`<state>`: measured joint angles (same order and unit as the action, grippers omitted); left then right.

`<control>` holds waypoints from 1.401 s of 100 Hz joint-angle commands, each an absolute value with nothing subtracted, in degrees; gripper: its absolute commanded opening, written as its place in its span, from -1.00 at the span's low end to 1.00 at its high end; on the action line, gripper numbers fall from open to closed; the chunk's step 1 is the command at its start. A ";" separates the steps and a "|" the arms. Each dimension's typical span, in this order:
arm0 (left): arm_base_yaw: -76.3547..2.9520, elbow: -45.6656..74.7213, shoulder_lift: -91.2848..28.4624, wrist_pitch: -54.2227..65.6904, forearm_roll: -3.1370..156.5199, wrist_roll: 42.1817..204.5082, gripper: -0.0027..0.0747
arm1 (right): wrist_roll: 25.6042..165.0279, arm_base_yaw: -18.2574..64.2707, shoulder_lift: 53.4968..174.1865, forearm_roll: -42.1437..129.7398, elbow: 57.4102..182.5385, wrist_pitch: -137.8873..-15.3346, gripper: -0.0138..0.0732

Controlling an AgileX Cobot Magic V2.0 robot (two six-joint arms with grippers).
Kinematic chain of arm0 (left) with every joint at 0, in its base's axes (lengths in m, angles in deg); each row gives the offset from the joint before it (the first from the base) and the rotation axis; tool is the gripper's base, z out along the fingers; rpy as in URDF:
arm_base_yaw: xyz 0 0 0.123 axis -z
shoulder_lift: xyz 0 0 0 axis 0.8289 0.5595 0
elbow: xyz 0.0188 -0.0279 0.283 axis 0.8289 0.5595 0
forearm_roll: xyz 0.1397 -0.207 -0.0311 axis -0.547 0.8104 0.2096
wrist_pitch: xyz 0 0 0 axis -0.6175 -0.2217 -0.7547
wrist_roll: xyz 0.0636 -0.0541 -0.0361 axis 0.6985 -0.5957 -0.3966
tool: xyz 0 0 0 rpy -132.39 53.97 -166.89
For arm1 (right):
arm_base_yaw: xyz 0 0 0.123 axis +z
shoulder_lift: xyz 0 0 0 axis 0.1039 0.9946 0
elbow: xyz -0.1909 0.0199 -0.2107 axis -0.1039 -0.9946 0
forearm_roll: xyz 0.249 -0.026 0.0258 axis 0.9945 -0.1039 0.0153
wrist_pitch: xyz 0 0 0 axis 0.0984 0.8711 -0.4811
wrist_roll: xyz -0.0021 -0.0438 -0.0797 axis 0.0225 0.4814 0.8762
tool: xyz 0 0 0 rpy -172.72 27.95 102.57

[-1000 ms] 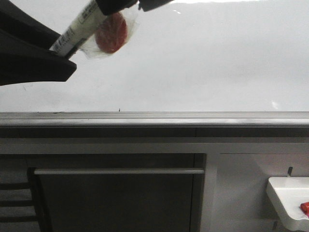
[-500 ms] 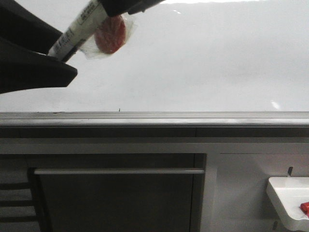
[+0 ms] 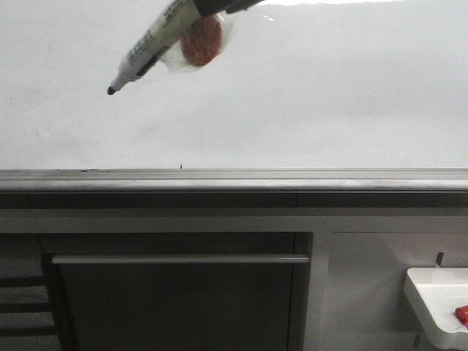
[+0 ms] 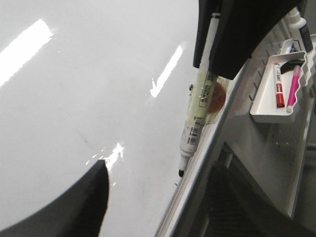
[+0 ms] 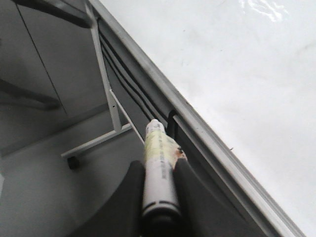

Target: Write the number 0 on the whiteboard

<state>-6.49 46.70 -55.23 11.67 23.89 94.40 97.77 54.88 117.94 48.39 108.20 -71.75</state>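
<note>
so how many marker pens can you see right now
3: one uncapped marker in the right tool near the whiteboard, and a red one and a pink one in the small tray. More may be hidden there.

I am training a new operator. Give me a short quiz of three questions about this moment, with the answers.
1. True or false: a 0 is already drawn on the whiteboard.
2. Multiple choice: what holds the marker? A) the left arm's fingers; B) the right arm's fingers; C) nothing, it lies on the ledge.
3. Fill the gap: the tip of the marker is ____ (capped or uncapped).

Key: 1 false, no loop shows on the board. 2 B. 3 uncapped, the dark tip is bare.
</note>
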 commanded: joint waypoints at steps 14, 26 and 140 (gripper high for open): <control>-10.58 44.94 -60.78 8.98 24.78 91.84 -0.98 | 98.32 52.84 117.25 48.37 110.09 -78.35 -0.84; -16.76 44.94 -60.45 9.99 24.78 84.58 -0.98 | 98.32 52.84 117.25 48.37 110.09 -77.84 -0.84; -43.17 50.06 -60.09 24.93 35.78 75.40 -0.98 | 98.32 48.66 135.87 48.47 121.64 -80.16 -0.84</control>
<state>-43.04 51.72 -60.71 20.48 35.13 76.17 97.92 49.97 136.93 48.52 118.48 -77.71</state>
